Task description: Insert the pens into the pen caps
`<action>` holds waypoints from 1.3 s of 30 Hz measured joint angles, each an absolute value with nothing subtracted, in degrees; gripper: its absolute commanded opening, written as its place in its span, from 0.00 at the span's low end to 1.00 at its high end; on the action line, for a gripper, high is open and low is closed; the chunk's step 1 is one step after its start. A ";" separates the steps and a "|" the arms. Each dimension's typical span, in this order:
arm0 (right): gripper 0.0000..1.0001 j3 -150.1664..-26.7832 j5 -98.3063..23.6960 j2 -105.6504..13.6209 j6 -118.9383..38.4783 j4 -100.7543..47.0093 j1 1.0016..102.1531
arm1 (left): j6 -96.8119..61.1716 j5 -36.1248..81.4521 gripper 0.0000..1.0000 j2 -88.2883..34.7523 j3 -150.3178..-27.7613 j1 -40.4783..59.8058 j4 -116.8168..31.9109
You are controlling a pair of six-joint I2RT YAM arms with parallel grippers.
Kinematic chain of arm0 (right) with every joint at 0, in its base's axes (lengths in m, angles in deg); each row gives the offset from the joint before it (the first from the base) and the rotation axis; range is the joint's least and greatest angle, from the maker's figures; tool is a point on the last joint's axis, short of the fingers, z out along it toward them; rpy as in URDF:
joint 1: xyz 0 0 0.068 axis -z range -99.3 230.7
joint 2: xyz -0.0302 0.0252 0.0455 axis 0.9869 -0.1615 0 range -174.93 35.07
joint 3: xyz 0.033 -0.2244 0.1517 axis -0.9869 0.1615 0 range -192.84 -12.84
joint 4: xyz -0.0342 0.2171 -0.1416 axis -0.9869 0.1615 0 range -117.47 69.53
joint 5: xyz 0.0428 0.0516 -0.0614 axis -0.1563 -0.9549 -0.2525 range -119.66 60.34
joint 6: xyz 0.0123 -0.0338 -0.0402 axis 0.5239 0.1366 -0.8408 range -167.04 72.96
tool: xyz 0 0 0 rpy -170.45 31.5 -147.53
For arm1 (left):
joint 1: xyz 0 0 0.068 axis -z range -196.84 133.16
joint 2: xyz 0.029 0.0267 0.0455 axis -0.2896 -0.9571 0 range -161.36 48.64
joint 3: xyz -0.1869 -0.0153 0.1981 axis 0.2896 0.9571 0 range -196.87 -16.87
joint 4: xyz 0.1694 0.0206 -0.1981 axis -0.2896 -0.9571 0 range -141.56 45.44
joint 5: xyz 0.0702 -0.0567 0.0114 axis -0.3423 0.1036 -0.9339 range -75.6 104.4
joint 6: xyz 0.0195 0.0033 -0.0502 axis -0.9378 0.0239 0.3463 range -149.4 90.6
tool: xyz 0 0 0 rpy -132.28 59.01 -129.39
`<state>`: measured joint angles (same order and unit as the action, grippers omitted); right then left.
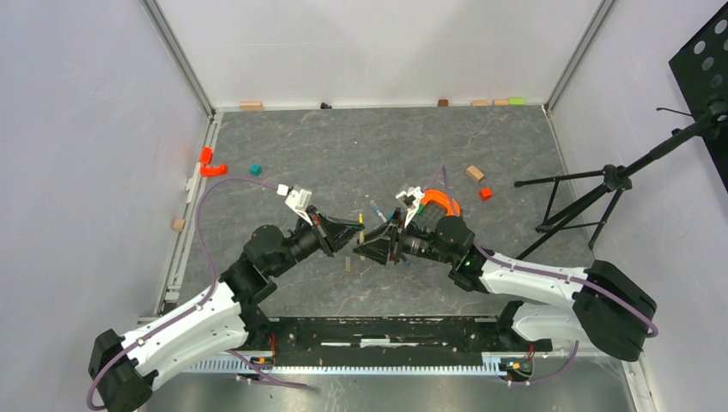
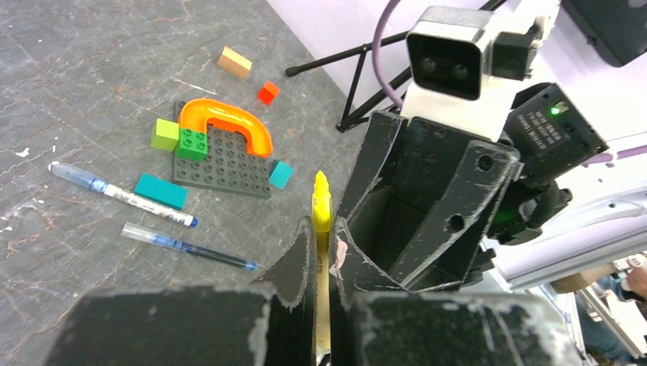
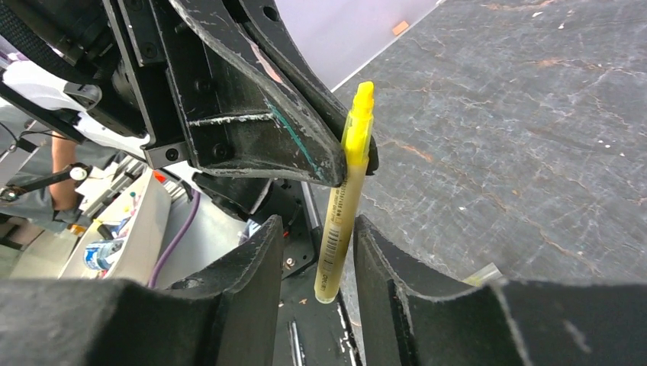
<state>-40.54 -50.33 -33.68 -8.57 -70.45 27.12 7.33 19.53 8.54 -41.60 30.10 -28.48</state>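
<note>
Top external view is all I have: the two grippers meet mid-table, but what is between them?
Observer: A yellow pen. The left gripper is shut on it.
Operator: And the other arm?
Observer: The right gripper is open. It straddles the lower barrel, with a gap showing on one side.
Operator: Is the pen capped?
Observer: No. The left wrist view shows its yellow tip bare above the jaws.

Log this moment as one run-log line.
left gripper: shut on slim pale yellow pen | right gripper: open, straddling pen's lower end, not clamped | pen tip: uncapped
</note>
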 measured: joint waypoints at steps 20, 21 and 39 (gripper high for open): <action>0.00 -42.38 -51.64 -32.42 -11.95 -65.49 26.75 | 9.52 17.63 0.78 16.30 -37.84 30.10 -27.45; 0.00 -42.84 -51.71 -31.67 -13.26 -63.76 26.75 | 9.14 17.30 0.78 17.72 -37.84 30.10 -28.72; 0.00 -50.42 -57.54 -28.37 -31.84 -37.38 26.44 | 6.74 26.11 0.46 9.00 -40.60 30.10 -30.69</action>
